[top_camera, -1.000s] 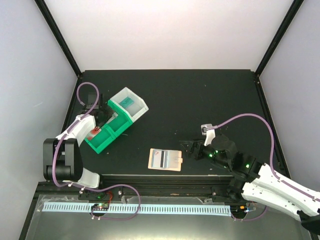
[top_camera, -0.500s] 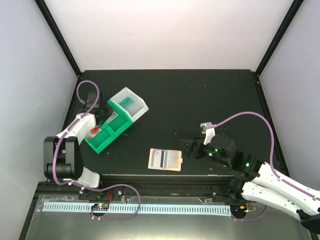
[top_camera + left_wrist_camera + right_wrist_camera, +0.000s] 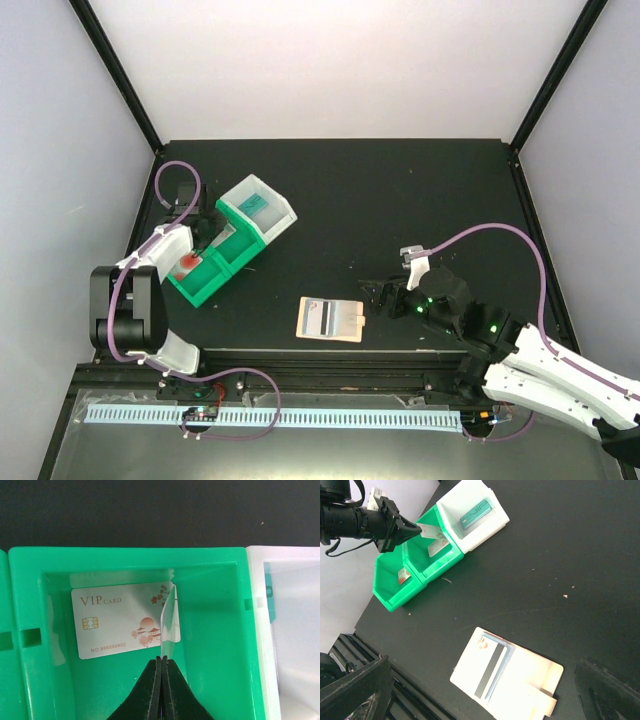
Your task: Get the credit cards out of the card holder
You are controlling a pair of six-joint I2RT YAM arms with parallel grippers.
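Card holder first: the flat two-panel folder with a peach-tan rim and pale inner panels (image 3: 530,674) lies open on the black table (image 3: 420,200), close to its near edge. A pale card with a dark stripe (image 3: 491,671) sits tucked in one panel, so the task is not finished. Just beside the holder's right end, the right fingers (image 3: 357,690) are spread as wide as they go. They hold nothing and are clear of the folder.

Farther back on the left, the left fingers (image 3: 152,690) are pressed fully together on the lower edge of a thin pale card (image 3: 169,620). They hold it upright and edge-on over the middle compartment of the green plastic bin (image 3: 125,555). A white VIP card with a gold chip and reddish print (image 3: 117,622) lies flat on that compartment's floor. Whether the held card's top touches the far wall I cannot tell. Beyond, the white plastic bin (image 3: 492,522) holds a teal card (image 3: 476,512).

The step in hand looks like releasing the pinched card. To do it well, keep the card inside the green walls and bring it low over the VIP card. Tip it toward flat, then part the fingers gently so it settles rather than bounces out. Lift straight up afterwards, so the fingers do not catch the rim or drag either card along.
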